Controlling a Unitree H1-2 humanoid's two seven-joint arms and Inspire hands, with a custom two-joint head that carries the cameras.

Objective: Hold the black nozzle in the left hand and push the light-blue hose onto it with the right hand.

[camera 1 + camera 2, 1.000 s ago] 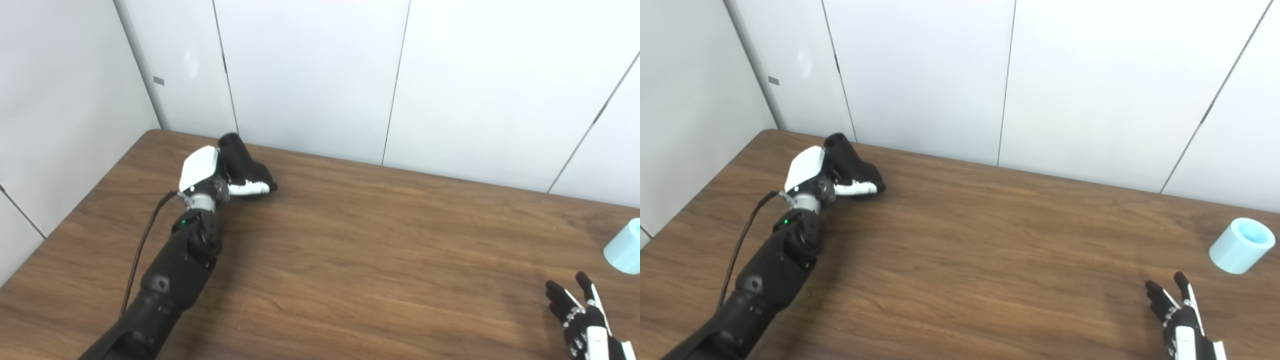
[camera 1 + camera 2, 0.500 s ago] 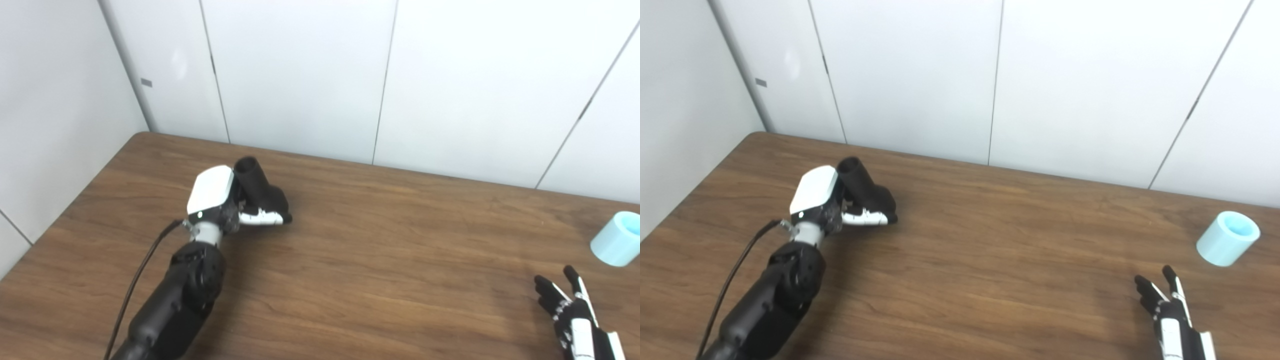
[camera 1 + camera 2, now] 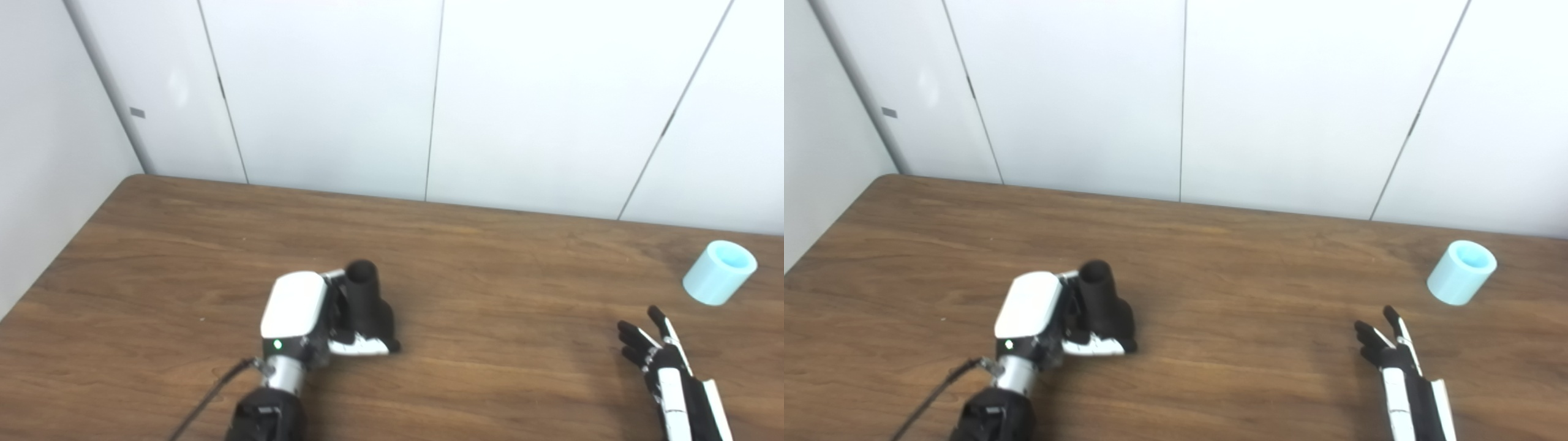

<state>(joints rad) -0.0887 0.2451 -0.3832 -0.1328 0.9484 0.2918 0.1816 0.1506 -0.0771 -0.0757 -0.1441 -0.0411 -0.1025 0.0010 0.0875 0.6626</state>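
A humanoid robot's left hand grips the black nozzle above a brown wooden table, its fingers wrapped around the nozzle's wider lower body. The nozzle stands nearly upright in the grasp, its round open mouth facing up and tilted slightly toward the far wall. The white back of the hand faces the camera, a small green light glowing near the wrist, and a dark cable trails from the wrist toward the near-left edge of the frame. Whether the nozzle's base touches the tabletop cannot be told from either view.

At the near right, the right hand lies low over the table, released and holding nothing, its black-and-white fingers spread and pointing toward the far side. The light-blue hose, a short cylindrical piece with an open end, rests on the table at the far right, standing upright so its opening faces up. It sits beyond the right hand, near it but not touching, and well apart from the nozzle on the left of the table.

White wall panels with thin vertical seams close off the far side of the scene, and a second white wall meets them at the far-left corner.
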